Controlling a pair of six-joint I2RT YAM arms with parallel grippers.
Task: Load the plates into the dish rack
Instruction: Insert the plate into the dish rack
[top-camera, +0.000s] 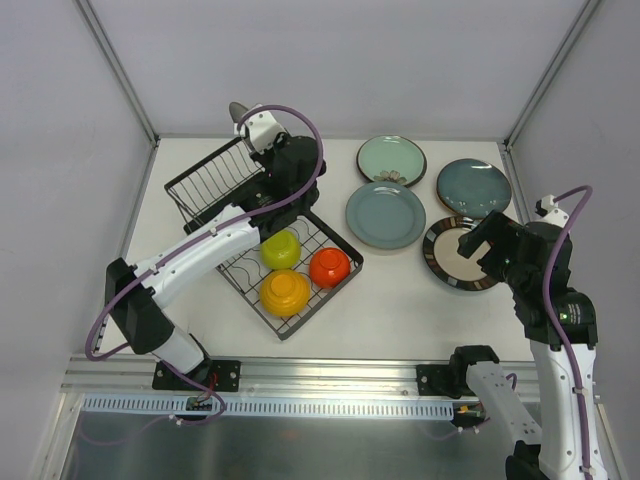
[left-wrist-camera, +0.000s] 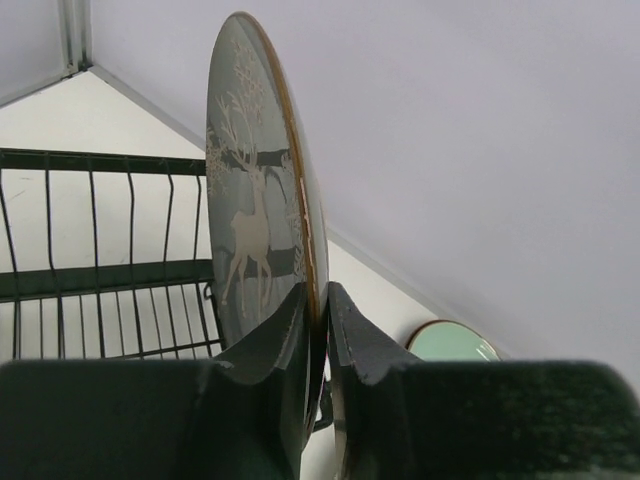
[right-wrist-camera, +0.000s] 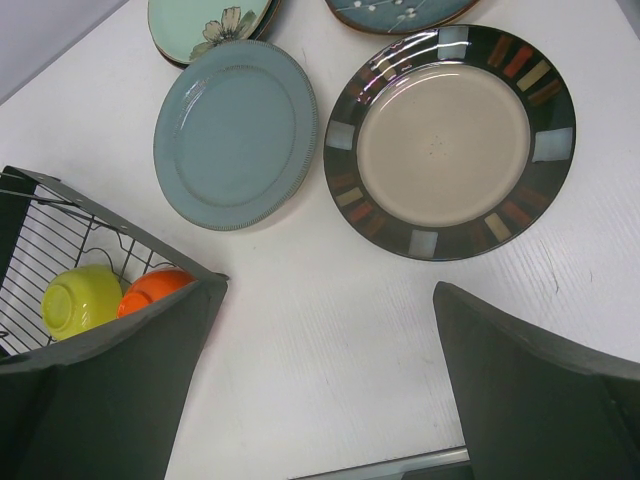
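- Black wire dish rack (top-camera: 215, 185): slotted section just beside left jaws.
- Dark grey deer-patterned ceramic plate (left-wrist-camera: 250, 200): on edge, rim pinched in left jaws, long axis vertical.
- Right jaws: spread, over white counter (top-camera: 400, 300) beside flat striped-rim plate (right-wrist-camera: 450, 140).

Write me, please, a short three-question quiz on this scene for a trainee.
1. True or false: the left end effector holds the deer-patterned plate on its edge.
2. The right end effector is: A) open, B) shut and empty, C) shut on a plate.
3. How many bowls sit in the dish rack?

Key: 1 true; 2 A; 3 three.
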